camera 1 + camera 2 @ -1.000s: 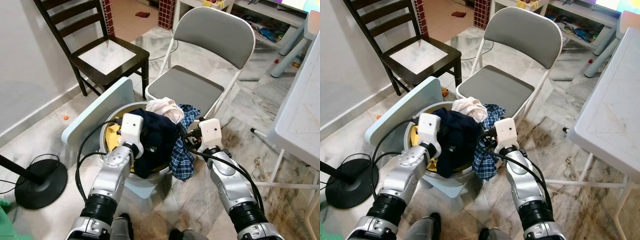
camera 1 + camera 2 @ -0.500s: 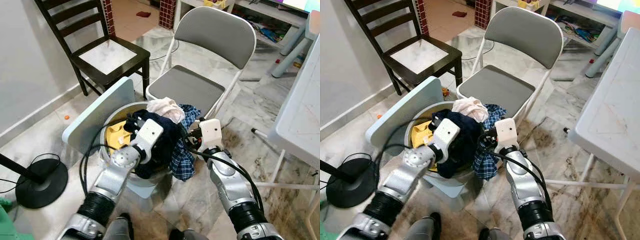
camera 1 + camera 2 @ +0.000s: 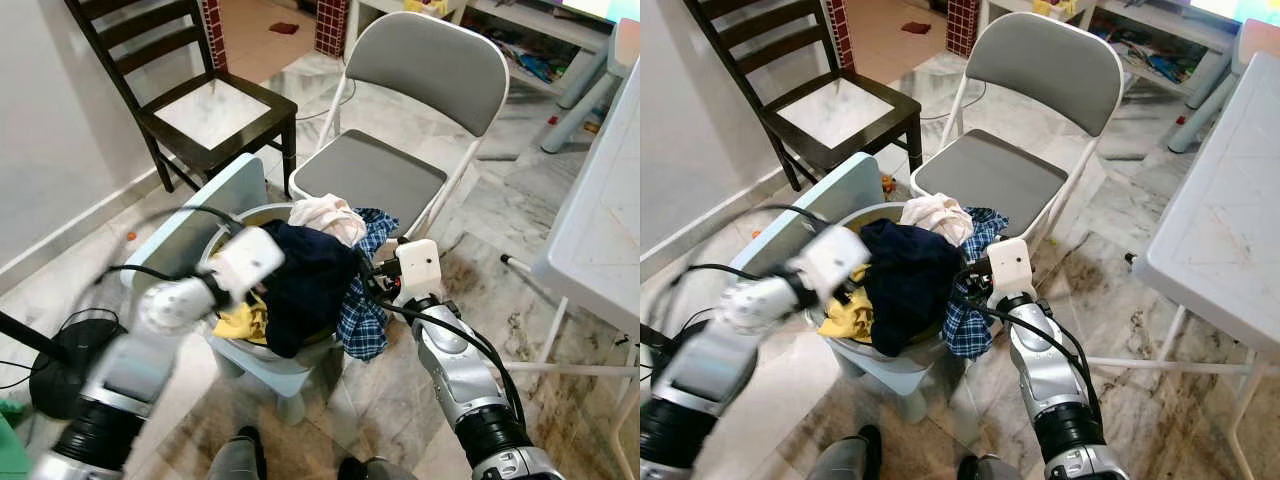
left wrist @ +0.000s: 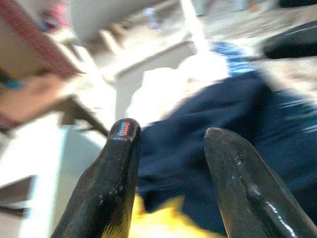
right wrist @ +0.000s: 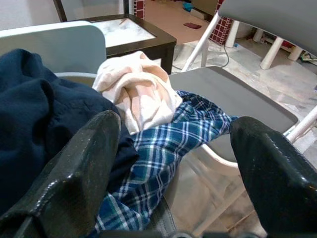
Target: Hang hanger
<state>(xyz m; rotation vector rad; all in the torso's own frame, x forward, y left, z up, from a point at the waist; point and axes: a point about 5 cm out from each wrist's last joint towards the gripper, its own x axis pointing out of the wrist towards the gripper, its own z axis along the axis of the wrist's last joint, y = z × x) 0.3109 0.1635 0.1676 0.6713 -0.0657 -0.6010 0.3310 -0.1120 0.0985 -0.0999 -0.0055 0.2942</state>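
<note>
A grey-white laundry basket [image 3: 262, 357] stands on a small pale blue chair in front of me, heaped with clothes. On top lie a navy garment [image 3: 312, 280], a cream cloth [image 3: 328, 215], a yellow cloth [image 3: 243, 320] and a blue plaid shirt [image 3: 365, 310] that hangs over the rim. My left arm [image 3: 190, 295] is motion-blurred at the basket's left side. Its gripper [image 4: 171, 134] is open, pointing at the navy garment with nothing between its fingers. My right gripper [image 5: 173, 124] is open wide at the basket's right side, next to the plaid shirt [image 5: 163, 148]. No hanger is visible.
The pale blue chair's backrest rises at the basket's left side. A grey folding chair [image 3: 395, 170] stands just behind the basket, and a dark wooden chair [image 3: 215, 110] at the back left. A white table [image 3: 600, 220] runs along the right. A black round stand base [image 3: 75, 365] sits on the floor at left.
My left arm has risen a little and turned, and is now blurred. The right arm has stayed where it was.
</note>
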